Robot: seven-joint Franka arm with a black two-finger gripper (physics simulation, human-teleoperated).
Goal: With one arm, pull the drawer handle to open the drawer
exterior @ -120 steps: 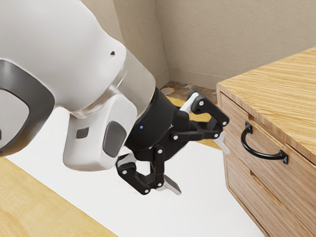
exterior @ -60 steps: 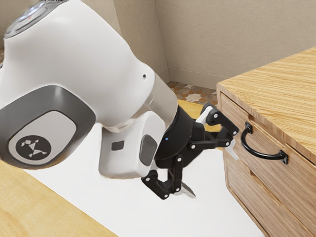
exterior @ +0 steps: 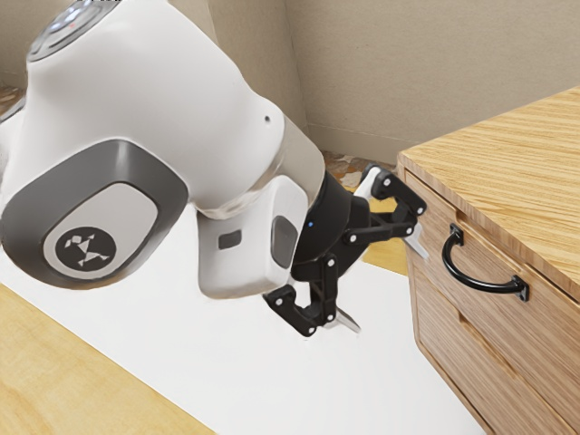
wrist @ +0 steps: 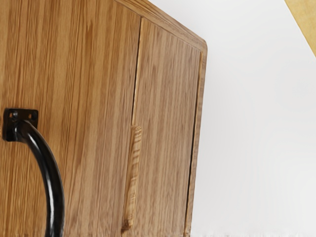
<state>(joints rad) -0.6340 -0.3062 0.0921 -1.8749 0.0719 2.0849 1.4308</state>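
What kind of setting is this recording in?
Probably a simulated domestic-style room: plain beige walls meeting in a corner, a light wooden drawer cabinet with a black curved metal handle, and a white table surface beside it. Nothing marks a more specific room.

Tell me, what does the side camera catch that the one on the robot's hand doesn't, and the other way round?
The exterior view gives the big picture: the white arm, its black gripper with fingers spread open near the drawer, and the cabinet top.

The wrist view gives the close-up: the handle's square mounting plate with its screws, and a narrow recessed notch in the edge of the neighbouring panel.

Both show the black drawer handle, the wooden drawer front and the white surface below the cabinet.
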